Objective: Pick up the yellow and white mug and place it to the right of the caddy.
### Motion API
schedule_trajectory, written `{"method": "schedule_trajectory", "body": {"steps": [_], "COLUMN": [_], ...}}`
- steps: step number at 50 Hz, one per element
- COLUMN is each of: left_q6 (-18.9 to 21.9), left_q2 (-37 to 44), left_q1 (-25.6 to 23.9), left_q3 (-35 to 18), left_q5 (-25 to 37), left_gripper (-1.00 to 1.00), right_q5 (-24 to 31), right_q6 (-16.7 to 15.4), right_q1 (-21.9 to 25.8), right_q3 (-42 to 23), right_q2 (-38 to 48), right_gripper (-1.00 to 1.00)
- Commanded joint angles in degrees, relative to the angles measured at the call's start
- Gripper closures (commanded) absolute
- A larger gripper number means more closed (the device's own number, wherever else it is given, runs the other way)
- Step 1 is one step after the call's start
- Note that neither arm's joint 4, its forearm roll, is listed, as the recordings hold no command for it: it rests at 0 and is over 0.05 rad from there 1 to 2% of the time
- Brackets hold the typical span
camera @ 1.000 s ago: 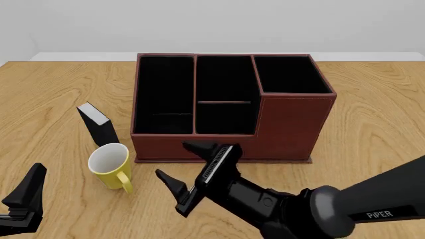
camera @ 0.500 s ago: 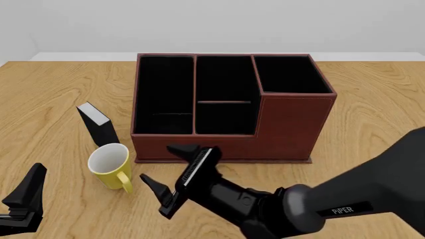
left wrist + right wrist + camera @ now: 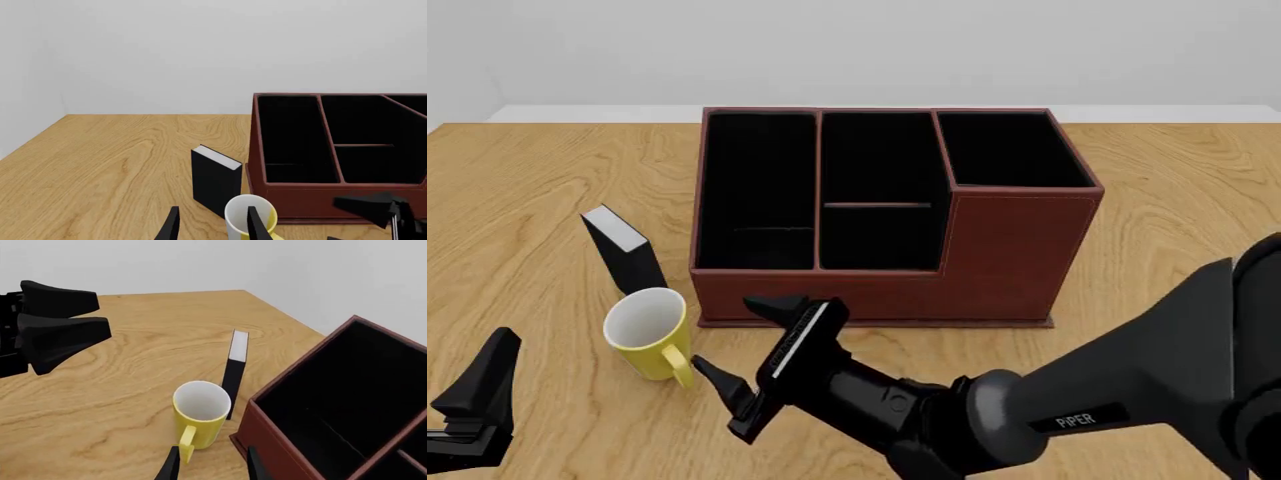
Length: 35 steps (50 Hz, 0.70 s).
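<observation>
1. In the front view we see the yellow and white mug (image 3: 647, 334) standing upright on the wooden table (image 3: 1174, 230), at the lower left of the frame, its open mouth up and its loop handle turned toward the bottom edge.
2. The caddy (image 3: 888, 215) fills the upper middle of the frame. The mug sits just beside its front left corner; we cannot tell whether the two touch.
3. A small black book (image 3: 623, 249) stands just behind the mug, its lower end hidden by the mug's rim.
4. The right gripper (image 3: 749, 352) reaches in from the lower right, spread wide, holding nothing. One finger tip lies just right of the mug's handle, the other in front of the caddy's lower edge.
5. In the right wrist view only the tips of its two fingers show at the bottom edge. The mug's handle sits close to one of them; contact is hard to judge.
6. The left gripper (image 3: 478, 402) is cut off at the lower left corner of the front view. Only dark finger shapes show, so we cannot tell how far it is spread.
</observation>
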Motion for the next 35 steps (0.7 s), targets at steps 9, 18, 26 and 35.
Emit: {"method": "schedule_trajectory", "body": {"steps": [9, 18, 26, 35], "left_q6": [0.0, 0.0, 0.0, 0.0], "left_q2": [0.0, 0.0, 0.0, 0.0], "left_q1": [0.0, 0.0, 0.0, 0.0], "left_q3": [0.0, 0.0, 0.0, 0.0], "left_q5": [0.0, 0.0, 0.0, 0.0], "left_gripper": [-1.0, -1.0, -1.0, -1.0], "right_q5": [1.7, 2.05, 2.12, 2.43], "right_q6": [-0.34, -0.43, -0.68, -0.63], "right_q1": [0.65, 0.86, 1.16, 1.23], "right_q3": [-2.81, -4.2, -5.23, -6.35], "right_q2": [1.23, 2.48, 3.73, 4.89], "right_gripper": [-1.0, -1.0, -1.0, -1.0]}}
